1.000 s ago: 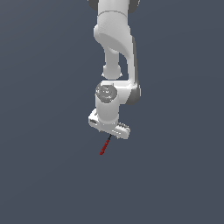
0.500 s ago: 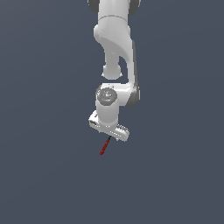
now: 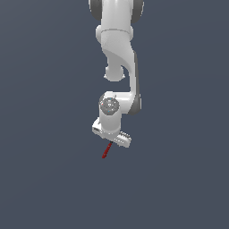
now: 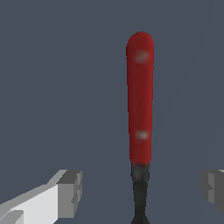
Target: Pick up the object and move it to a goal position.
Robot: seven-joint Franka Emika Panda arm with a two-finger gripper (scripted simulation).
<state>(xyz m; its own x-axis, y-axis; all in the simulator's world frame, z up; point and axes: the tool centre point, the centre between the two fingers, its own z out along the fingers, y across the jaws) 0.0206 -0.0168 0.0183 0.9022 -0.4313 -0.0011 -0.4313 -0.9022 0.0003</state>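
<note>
The object is a small fork-like utensil with a red handle [image 4: 140, 96] and a dark neck running toward its head, which is cut off at the picture's edge. In the exterior view the red handle [image 3: 106, 151] pokes out from under the white hand. My gripper [image 4: 142, 190] is open, with one finger [image 4: 70, 192] on each side of the dark neck and a gap on both sides. In the exterior view the gripper [image 3: 112, 139] points down right over the utensil, and its fingertips are hidden by the hand.
The white arm [image 3: 118, 44] comes down from the top of the exterior view. The ground [image 3: 44, 179] is plain dark grey all round, with no other object and no goal marker in view.
</note>
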